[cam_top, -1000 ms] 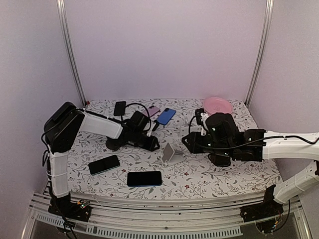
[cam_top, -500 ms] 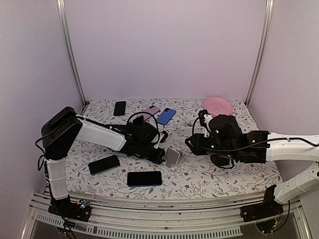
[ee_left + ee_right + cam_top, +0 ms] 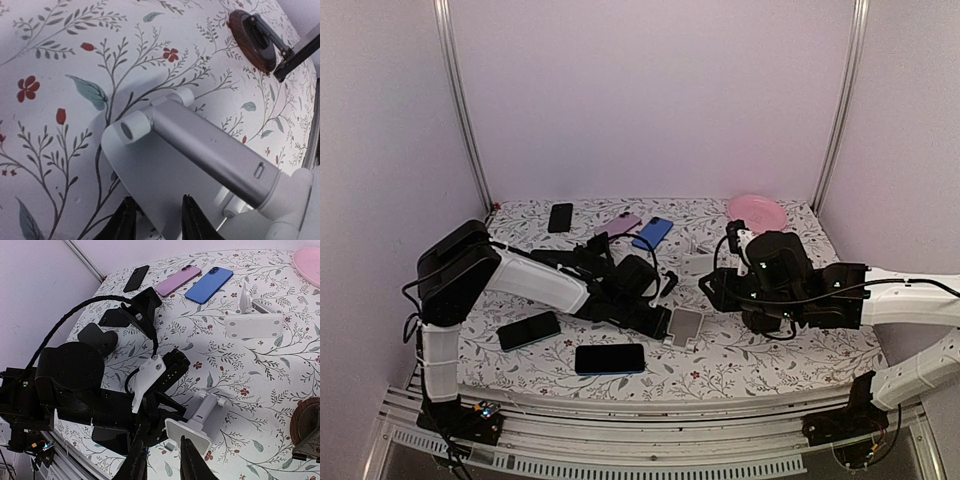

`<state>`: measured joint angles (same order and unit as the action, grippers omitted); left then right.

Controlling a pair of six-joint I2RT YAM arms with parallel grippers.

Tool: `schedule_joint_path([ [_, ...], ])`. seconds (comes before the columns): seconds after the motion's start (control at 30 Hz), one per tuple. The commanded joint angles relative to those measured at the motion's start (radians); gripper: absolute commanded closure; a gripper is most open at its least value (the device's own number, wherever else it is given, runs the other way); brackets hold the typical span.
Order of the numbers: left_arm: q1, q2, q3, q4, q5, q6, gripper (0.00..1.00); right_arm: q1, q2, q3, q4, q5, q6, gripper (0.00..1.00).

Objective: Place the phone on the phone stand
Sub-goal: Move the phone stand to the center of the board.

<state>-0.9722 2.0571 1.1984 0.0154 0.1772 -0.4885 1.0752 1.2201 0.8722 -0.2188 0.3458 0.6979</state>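
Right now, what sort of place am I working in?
Probably a robot test cell in a lab: metal frame posts, a floral-covered table, and several phones laid out near a phone stand.

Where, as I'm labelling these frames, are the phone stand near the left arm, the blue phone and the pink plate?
phone stand (image 3: pixel 684 323), top view, middle of its flat plate.
blue phone (image 3: pixel 652 233), top view, middle of its back.
pink plate (image 3: pixel 757 212), top view, its bare centre.
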Motion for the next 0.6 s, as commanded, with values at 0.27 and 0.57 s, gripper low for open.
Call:
schedule_joint_path([
  [0.27, -0.023, 0.114, 0.074, 0.111, 0.086, -0.131, 0.72, 0.006, 0.004, -0.011, -0.025, 0.022, 0.010, 0.68],
  [0.57, 0.019, -0.025, -0.056, 0.134, -0.010, -0.127, 0.67, 0.025, 0.036, -0.051, -0.033, -0.024, 0.096, 0.40],
])
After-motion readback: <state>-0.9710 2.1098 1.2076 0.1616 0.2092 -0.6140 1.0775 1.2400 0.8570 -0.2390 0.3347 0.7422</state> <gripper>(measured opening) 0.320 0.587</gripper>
